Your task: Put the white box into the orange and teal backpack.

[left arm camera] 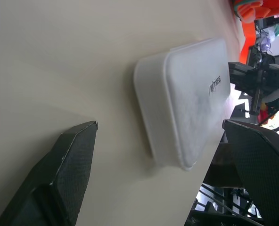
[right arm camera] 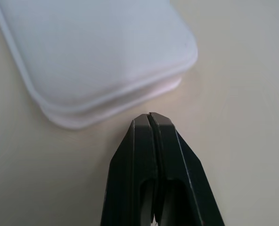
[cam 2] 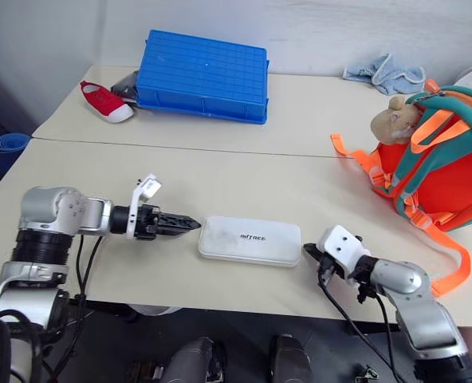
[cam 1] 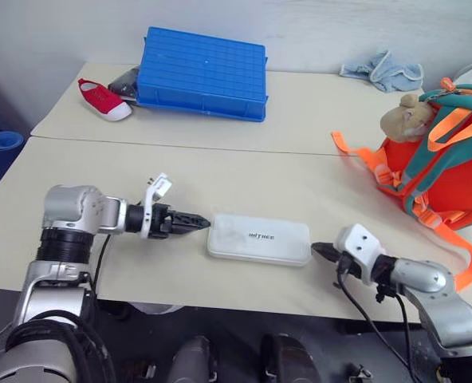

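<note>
The box (cam 1: 258, 238) lies flat on the near beige table (cam 1: 220, 183); left gripper (left arm camera: 163, 141) spread, right gripper (right arm camera: 150, 120) pressed together.

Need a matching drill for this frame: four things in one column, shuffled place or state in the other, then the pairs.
Things:
1. flat white rectangular box
2. left pincer
3. right pincer
4. red canvas shoe

Places or states:
A. fingers pressed shut, tips just short of the box's end
B. lying flat on the near table between the two pincers
C. on the far table, beside the big blue ribbed plastic crate
D. fingers spread wide, aimed at the box's other end

Pairs: 1-B, 2-D, 3-A, 4-C
</note>
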